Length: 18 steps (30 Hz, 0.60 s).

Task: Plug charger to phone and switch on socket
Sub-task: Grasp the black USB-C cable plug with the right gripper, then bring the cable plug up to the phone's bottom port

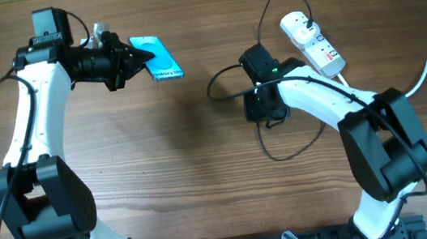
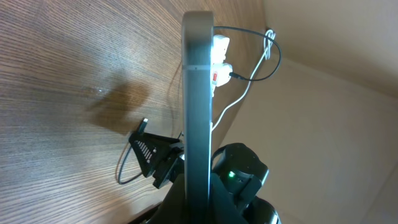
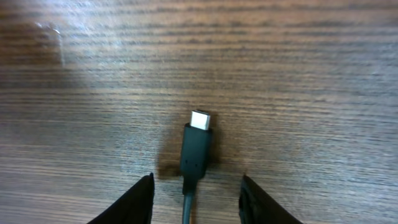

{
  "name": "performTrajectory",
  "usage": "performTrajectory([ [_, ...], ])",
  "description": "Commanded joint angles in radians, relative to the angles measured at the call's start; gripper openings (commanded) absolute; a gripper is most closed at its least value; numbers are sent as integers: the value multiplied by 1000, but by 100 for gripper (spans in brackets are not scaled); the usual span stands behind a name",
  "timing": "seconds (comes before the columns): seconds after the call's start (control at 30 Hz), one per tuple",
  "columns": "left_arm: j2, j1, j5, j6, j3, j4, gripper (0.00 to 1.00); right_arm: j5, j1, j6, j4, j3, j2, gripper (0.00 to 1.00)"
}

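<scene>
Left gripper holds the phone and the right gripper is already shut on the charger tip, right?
No. The left gripper does hold the phone, but the right gripper is open: the right wrist view shows the charger tip lying loose between its spread fingers, touched by neither.

Overhead view: bright, even light from above. The table (image 1: 199, 137) grain is sharp and the shadows on the wood are soft and faint. The phone (image 1: 159, 58) screen glows teal.

Left wrist view: the phone's edge is close to the lens and soft-focused, with a pale sheen near its top. A diffuse dark shadow lies on the wood to its left.

Right wrist view: whitish glare sits at the upper left. The charger (image 3: 196, 146) tip is crisp, with a short shadow at its left. The right fingertips (image 3: 134, 202) are dark and blurred.
</scene>
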<state>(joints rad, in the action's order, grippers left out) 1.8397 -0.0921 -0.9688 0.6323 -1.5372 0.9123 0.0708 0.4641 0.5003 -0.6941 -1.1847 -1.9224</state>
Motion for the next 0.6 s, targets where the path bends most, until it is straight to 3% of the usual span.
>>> performTrajectory([
  [0.0,-27,-5,-24,-24,-15,-3,4,9,4,8,3,2,-61,43],
  [0.2,-27,-5,-24,-23,-15,-3,4,-10,5,44,-25,1,-85,27],
  [0.4,-27,-5,-24,-23,-15,-3,4,-119,65,79,-40,2,-85,30],
  [0.57,-27,-5,-24,-23,-15,-3,4,-114,65,78,-51,2,-85,22],
])
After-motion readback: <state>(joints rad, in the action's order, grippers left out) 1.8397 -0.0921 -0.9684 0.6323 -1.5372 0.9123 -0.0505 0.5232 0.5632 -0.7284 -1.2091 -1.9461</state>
